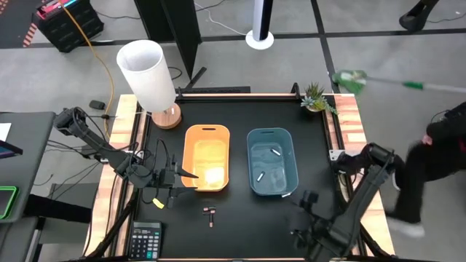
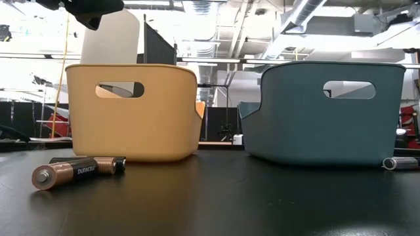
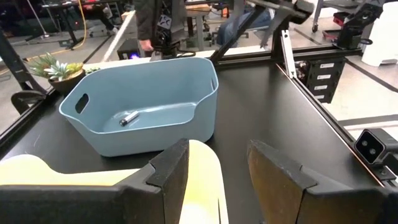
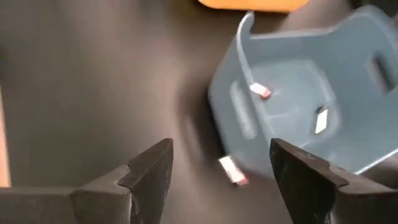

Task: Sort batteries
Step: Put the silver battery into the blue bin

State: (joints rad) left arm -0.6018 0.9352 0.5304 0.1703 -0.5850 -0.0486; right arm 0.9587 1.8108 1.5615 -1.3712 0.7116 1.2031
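Two dark batteries with reddish ends (image 1: 210, 212) lie side by side on the black table in front of the orange bin (image 1: 207, 156); the low view shows them close up (image 2: 79, 172). The blue bin (image 1: 271, 161) holds two white batteries (image 4: 260, 91) (image 4: 321, 120). Another silver battery (image 4: 232, 169) lies on the table against the blue bin's outer wall. My left gripper (image 1: 188, 175) is open above the orange bin's near left corner (image 3: 205, 180). My right gripper (image 1: 302, 215) is open, raised over the table near the blue bin's near right corner.
A white cylinder on a wooden foot (image 1: 149, 73) stands at the far left corner, a small plant (image 1: 317, 97) at the far right, and a calculator (image 1: 145, 240) at the near left edge. A person (image 1: 437, 160) stands right of the table holding a green-tipped stick (image 1: 349, 78).
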